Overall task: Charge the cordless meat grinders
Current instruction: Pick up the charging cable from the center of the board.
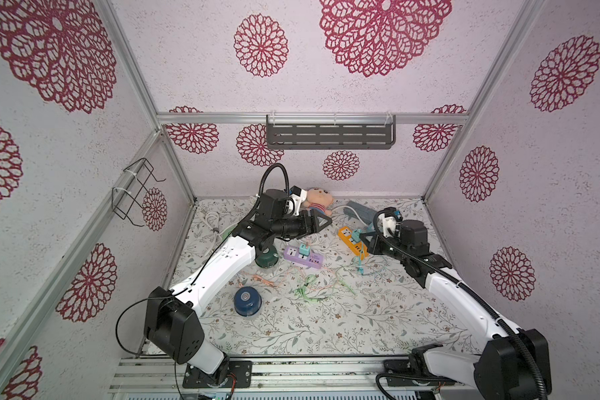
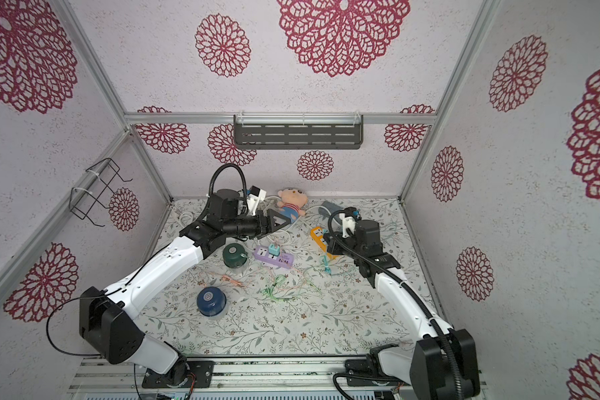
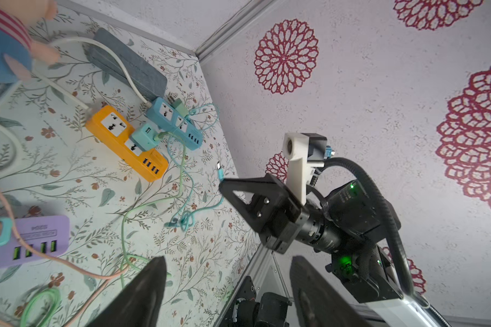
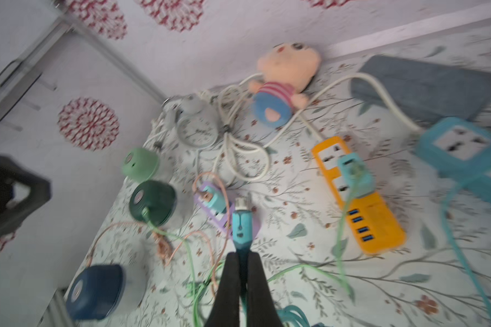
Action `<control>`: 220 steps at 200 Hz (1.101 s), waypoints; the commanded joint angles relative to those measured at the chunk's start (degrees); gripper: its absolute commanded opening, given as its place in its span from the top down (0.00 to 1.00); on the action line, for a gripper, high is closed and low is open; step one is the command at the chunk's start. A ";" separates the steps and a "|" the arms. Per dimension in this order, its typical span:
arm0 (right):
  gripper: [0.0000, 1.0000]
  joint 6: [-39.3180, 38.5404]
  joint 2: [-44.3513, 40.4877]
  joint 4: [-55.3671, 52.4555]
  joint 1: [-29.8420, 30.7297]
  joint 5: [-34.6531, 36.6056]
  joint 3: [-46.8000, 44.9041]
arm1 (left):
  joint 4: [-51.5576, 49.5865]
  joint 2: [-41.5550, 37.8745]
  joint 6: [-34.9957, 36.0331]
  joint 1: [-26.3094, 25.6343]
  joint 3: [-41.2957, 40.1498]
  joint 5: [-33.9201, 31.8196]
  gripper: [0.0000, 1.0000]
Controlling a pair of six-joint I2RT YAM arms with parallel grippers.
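Robot lab booth: wallpapered panels [image 1: 194, 62] on aluminium frame [image 1: 222, 118]

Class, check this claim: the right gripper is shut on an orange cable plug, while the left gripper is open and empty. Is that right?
Wrong colour: the right gripper is shut on a teal cable plug, as the right wrist view shows. The left gripper is open and empty.

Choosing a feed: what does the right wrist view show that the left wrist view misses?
Right wrist only: the light green domed grinder, dark green domed grinder, navy blue domed grinder and white twin-bell alarm clock. Left wrist only: the right arm's white camera mount. Both: the orange power strip and the teal cable plug in the shut right tool.
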 commanded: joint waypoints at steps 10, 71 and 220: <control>1.00 -5.44 0.40 1.58 3.13 -10.05 1.07 | 3.27 0.88 -3.86 -0.35 -1.45 3.53 0.31; 1.00 -8.03 5.17 -0.53 7.07 -11.65 4.27 | 4.50 3.27 -5.57 -1.86 -4.34 3.03 0.45; 1.00 -10.04 5.25 0.00 10.50 -7.09 5.06 | 5.70 6.62 -7.50 -2.04 -8.14 6.73 0.64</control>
